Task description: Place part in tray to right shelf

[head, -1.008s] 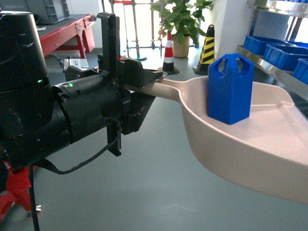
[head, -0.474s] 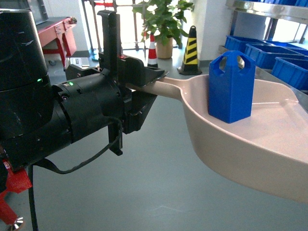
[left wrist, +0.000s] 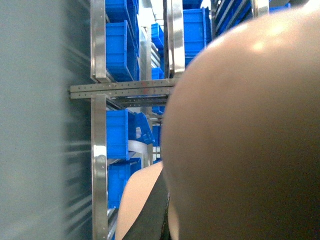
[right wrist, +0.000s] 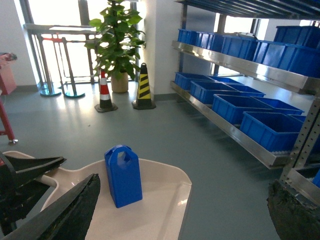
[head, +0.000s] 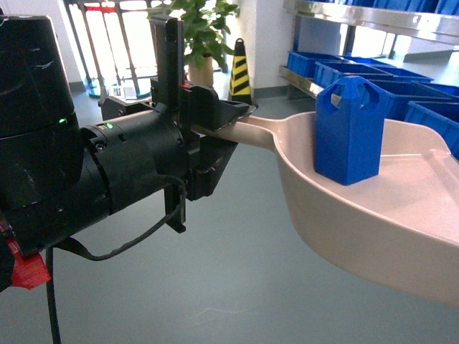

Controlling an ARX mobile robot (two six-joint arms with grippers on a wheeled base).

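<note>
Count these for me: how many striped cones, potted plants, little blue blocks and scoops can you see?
Striped cones: 2
Potted plant: 1
Little blue block: 1
Scoop: 1
Total: 5

One part, one tray, one potted plant, two traffic cones.

You've got strong daylight from the windows behind the plant, blown out white there, with glare on the floor. Left wrist view is streaked with motion blur on the left, and the tray is an out-of-focus beige mass.
</note>
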